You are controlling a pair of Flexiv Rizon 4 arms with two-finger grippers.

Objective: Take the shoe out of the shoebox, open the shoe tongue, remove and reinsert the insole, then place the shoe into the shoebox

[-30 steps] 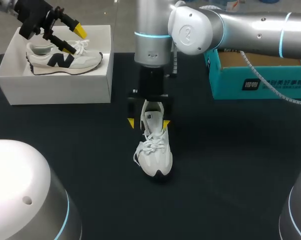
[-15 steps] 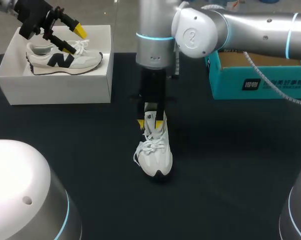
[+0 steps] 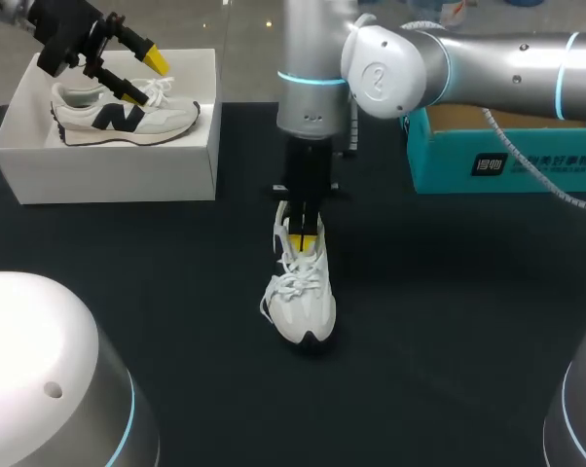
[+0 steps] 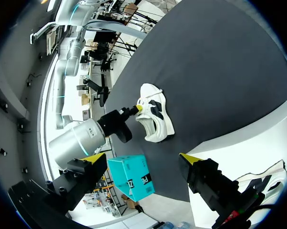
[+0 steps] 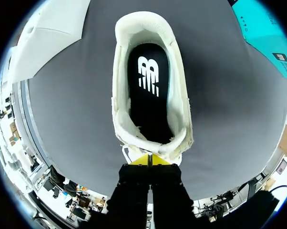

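A white mesh-and-suede sneaker with loose white laces (image 3: 300,297) stands on its sole at the middle of the matte black table cover (image 3: 449,321), its rounded toe towards 6 o'clock and its heel towards 12. The right gripper (image 3: 308,232) hangs at a slight tilt over the shoe's mouth. Its two wedge-shaped yellow tips are pressed together at the padded edge of the tongue. Whether any fabric is nipped between them cannot be made out.

In the right wrist view the tips (image 5: 149,160) meet in a thin seam just behind the tongue's thick cream rim. Ahead of them the oval collar opens onto a smooth black insole with a white emblem (image 5: 148,81), lying flat inside.

At 10 o'clock sits a white, square-cornered cardboard shoebox (image 3: 191,161). It holds a second white sneaker with a dark side marking (image 3: 118,115), lying on its side. The left gripper (image 3: 142,78) hovers over that box with its fingers spread wide, closed on nothing.

A teal rectangular cardboard box with a brown inside (image 3: 507,161) rests at 2 o'clock, partly under the right arm's glossy silver casing.
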